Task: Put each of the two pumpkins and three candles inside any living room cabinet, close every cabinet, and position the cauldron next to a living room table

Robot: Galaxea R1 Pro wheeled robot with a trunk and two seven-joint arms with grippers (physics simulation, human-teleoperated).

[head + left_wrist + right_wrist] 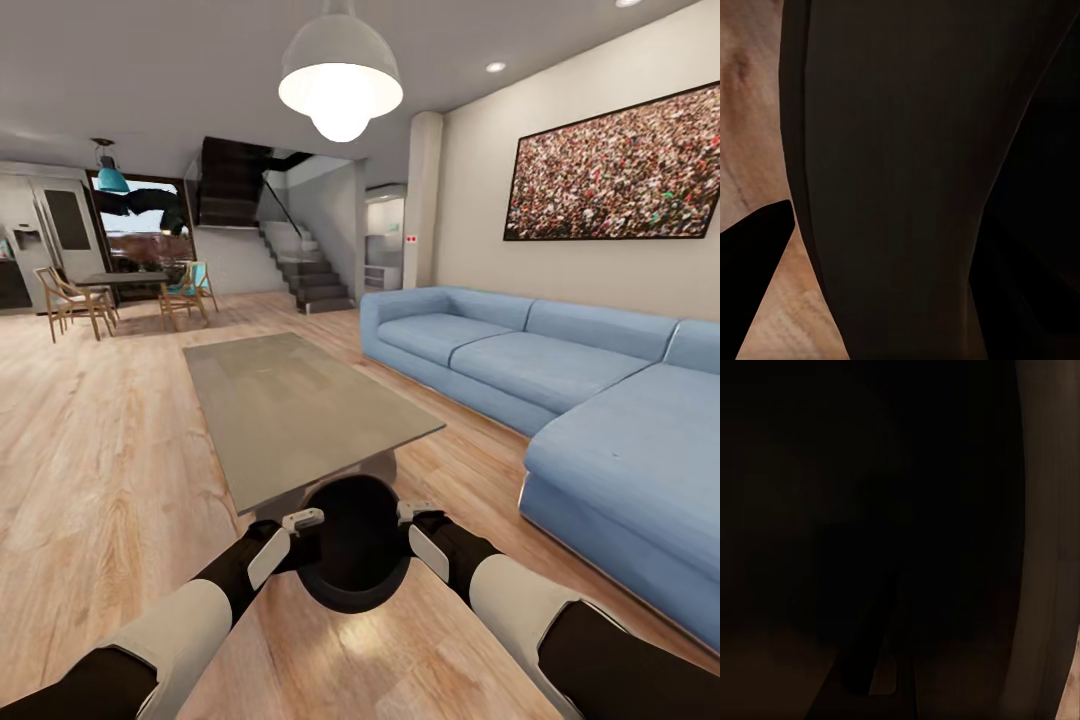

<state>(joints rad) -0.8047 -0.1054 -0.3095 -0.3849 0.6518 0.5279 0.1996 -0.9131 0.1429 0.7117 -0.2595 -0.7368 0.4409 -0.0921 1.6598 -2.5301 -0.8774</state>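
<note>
The glossy black cauldron (355, 545) hangs between my two arms, just in front of the near end of the low grey-beige table (290, 400). My left gripper (305, 535) is clamped on its left rim and my right gripper (412, 525) on its right rim. In the left wrist view the cauldron's dark wall (907, 187) is very close, with one black finger (750, 277) beside it over the wood floor. The right wrist view is nearly black against the cauldron (870, 510). The pumpkins, candles and cabinet are out of view.
A long blue corner sofa (560, 390) runs along the right wall. Open wood floor (100, 440) lies left of the table. Far back stand a dining table with chairs (120, 285) and a staircase (315, 275).
</note>
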